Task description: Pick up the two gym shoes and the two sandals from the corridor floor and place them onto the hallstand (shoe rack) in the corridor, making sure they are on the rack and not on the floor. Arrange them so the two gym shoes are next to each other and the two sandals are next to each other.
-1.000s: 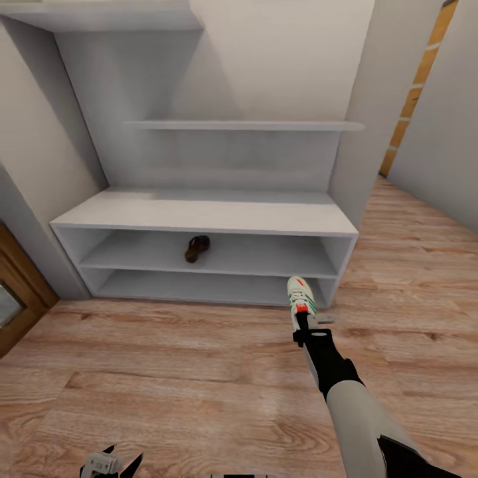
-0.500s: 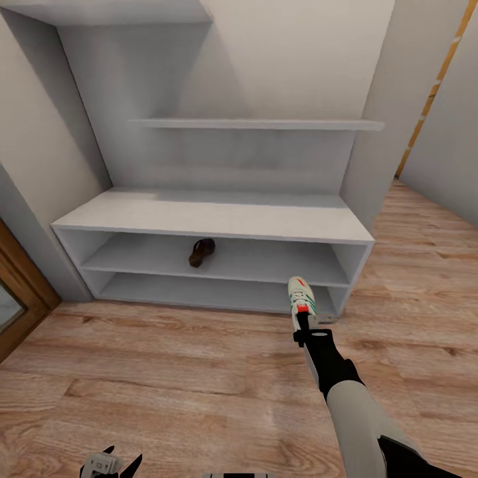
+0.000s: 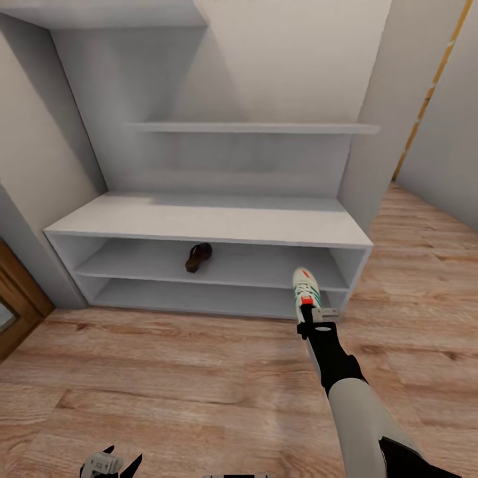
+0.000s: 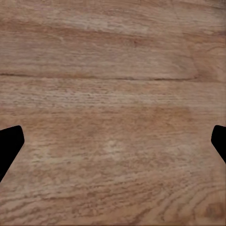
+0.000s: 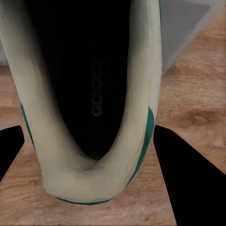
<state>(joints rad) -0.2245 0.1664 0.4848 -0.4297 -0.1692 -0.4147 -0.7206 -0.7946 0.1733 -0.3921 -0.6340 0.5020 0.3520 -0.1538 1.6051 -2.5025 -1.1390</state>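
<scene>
Before hallstand (image 3: 199, 229): off-white, green-striped gym shoe (image 3: 306, 289)

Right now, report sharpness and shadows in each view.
Head view: evenly lit, soft shadow under the hallstand shelves. Right wrist view: gym shoe blurred, its inside nearly black. Left wrist view: corridor floor grain soft, no glare.

A brown sandal (image 3: 198, 257) lies on the hallstand's (image 3: 206, 224) upper shelf.

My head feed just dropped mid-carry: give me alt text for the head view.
The right gripper holds a gym shoe toe-forward in front of the shoe rack's lower right end. One brown sandal lies in the upper open compartment. The left gripper hangs low over the wood floor.
</scene>
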